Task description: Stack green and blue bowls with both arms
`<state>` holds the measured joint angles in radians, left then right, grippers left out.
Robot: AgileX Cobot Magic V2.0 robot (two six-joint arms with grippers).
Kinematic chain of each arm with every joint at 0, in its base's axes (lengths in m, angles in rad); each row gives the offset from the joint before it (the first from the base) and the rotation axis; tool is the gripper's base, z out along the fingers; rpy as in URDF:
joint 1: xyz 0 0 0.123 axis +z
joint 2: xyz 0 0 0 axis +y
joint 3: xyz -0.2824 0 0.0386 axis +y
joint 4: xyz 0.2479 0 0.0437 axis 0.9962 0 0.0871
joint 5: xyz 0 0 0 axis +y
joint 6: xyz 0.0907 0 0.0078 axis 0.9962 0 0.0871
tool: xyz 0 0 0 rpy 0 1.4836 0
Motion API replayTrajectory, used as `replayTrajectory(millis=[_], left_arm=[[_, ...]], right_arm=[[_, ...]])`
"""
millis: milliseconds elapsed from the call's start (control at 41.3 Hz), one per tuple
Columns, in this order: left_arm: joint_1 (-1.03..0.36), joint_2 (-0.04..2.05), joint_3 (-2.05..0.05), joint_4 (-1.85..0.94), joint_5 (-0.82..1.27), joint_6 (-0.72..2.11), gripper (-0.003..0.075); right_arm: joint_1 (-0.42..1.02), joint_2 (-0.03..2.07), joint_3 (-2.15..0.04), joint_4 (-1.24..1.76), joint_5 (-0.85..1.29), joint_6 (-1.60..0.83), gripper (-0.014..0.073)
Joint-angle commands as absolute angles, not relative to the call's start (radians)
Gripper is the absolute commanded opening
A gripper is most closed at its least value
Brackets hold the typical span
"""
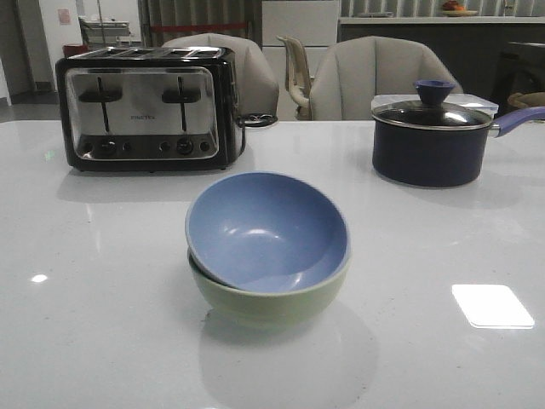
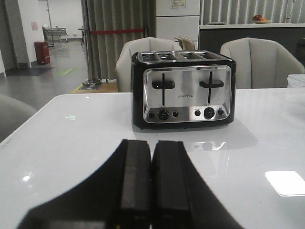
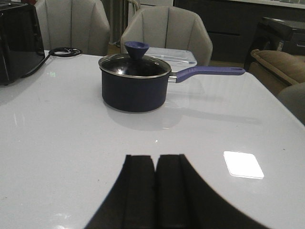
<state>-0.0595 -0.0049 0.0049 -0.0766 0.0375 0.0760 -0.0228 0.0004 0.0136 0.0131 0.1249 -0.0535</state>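
Observation:
The dusty blue bowl (image 1: 266,228) sits tilted inside the pale green bowl (image 1: 272,300) at the middle of the white table in the front view. Neither arm shows in the front view. My left gripper (image 2: 152,144) is shut and empty, low over the table, facing the toaster. My right gripper (image 3: 155,158) is shut and empty, low over the table, facing the saucepan. The bowls do not show in either wrist view.
A black and steel toaster (image 1: 145,107) stands at the back left and also shows in the left wrist view (image 2: 185,89). A dark lidded saucepan (image 1: 430,136) with a purple-blue handle stands at the back right and shows in the right wrist view (image 3: 134,82). Chairs stand behind the table.

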Motion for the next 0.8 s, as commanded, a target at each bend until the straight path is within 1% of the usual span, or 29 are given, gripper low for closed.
replayTrajectory(millis=[0,267,775], left_arm=[[-0.065,-0.025,0.025,-0.077,-0.051,0.079,0.0104],[-0.065,-0.025,0.025,-0.077,-0.051,0.079,0.0104],[-0.065,-0.025,0.025,-0.077,-0.051,0.079,0.0104]], right_arm=[[-0.03,-0.034,0.028,0.024,-0.011,-0.061,0.0043],[0.017,-0.031,0.027,0.026,-0.036,-0.061,0.0043],[0.016,-0.031,0.027,0.026,-0.036,-0.061,0.0043]])
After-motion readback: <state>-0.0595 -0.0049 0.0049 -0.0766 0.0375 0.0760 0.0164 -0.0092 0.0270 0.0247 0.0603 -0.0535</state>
